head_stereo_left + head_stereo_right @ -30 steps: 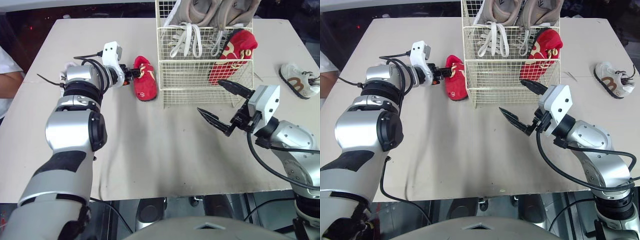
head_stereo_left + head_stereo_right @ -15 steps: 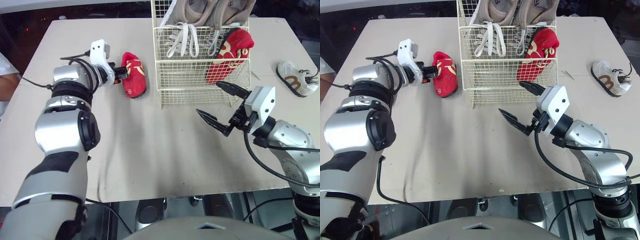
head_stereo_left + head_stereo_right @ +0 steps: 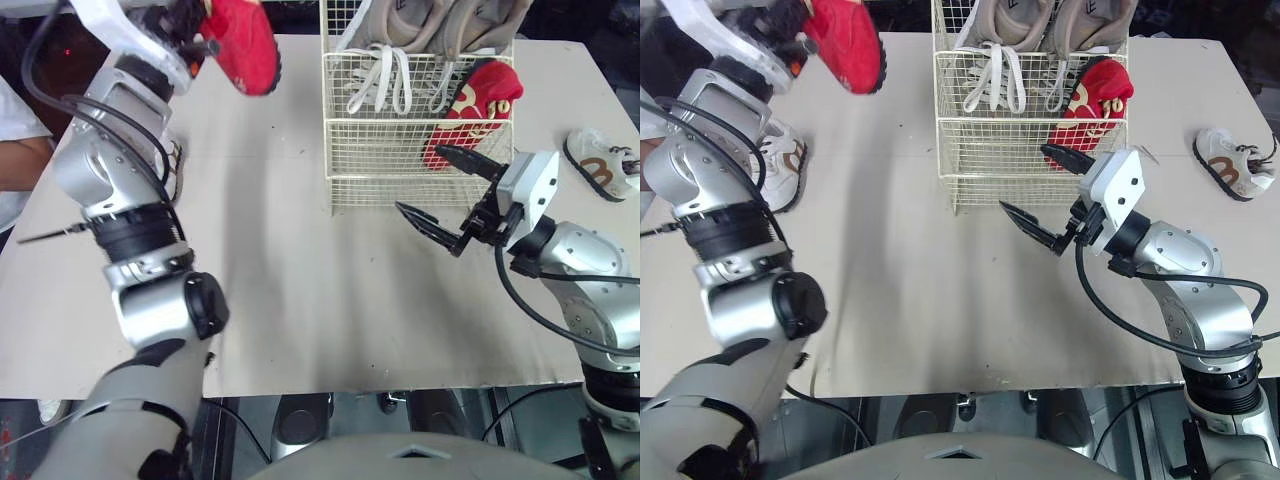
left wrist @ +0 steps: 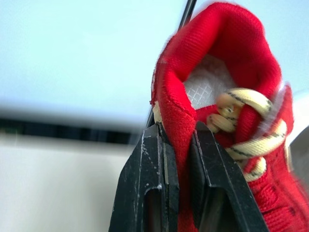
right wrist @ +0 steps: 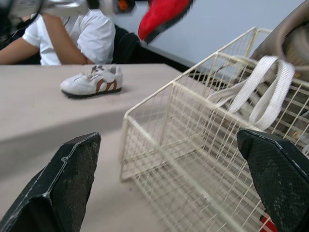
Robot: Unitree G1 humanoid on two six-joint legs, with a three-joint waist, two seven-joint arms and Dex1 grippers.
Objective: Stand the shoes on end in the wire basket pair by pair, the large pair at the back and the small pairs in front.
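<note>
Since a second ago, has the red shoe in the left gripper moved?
Yes. The left gripper has lifted the red shoe off the table: it lay beside the wire basket, and now hangs farther left of it.

The beige counter [image 3: 300, 300] carries a wire basket [image 3: 400, 190] at its far middle. A white shoe [image 3: 600, 165] lies near the right edge, well apart from the basket. A second white shoe [image 3: 780, 165] lies at the left side.
</note>
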